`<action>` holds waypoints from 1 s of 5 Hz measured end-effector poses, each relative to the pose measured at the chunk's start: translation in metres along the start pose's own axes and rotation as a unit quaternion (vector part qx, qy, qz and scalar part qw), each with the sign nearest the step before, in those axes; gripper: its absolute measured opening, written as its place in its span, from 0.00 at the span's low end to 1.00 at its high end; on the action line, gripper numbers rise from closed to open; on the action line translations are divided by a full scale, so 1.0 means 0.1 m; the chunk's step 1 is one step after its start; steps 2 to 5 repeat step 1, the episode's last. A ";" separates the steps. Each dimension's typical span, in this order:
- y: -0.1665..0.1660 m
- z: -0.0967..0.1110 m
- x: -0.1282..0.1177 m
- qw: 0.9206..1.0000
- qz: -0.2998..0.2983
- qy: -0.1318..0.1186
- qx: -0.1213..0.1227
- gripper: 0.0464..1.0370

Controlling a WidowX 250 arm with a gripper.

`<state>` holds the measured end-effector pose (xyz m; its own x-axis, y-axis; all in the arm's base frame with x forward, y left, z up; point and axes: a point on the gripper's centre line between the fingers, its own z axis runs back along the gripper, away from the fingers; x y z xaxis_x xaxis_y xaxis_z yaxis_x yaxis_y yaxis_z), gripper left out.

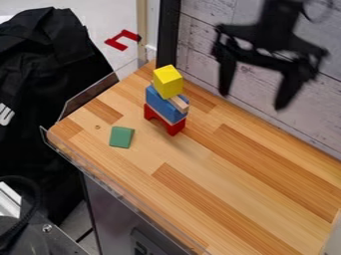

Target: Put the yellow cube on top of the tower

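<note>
1. Closest to us, bottom left and well below the gripper in our view, there's a dark metal piece [47,228] with a black cable [33,199] by it. A black cloth [53,74] hangs further up that side.
2. Next we get the wooden tabletop [220,174], running under the gripper's side of the scene, with clear edging [126,191] along its near side.
3. Green block [121,137]: flat on the wood, lower and well to the left of the gripper as we see it, near the tower but apart from it.
4. Now the tower, left of the gripper from our seat. Red arch [174,127] at the bottom, blue block [163,106] on it, both running long from upper left to lower right. A small wooden piece [178,103] pokes out toward lower right, just under the cube.
5. Yellow cube [168,81]: up top of the tower, left of the gripper and apart from it. It's turned so one upright edge faces us, wider side face to lower right, narrower one to the left. Sides look about equal, so we can't call a long axis.
6. Gripper [254,101]: upper right, fingers spread wide and pointing down, nothing between them. Pale plank wall [200,30] behind it.
</note>
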<state>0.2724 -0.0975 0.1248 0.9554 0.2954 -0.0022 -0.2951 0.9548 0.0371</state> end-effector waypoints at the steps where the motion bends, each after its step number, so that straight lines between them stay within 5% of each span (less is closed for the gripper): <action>1: -0.18 -0.22 -0.05 0.999 -0.030 0.025 -0.003 0.96; 5: -0.18 -0.22 -0.05 0.999 -0.030 0.025 -0.003 0.96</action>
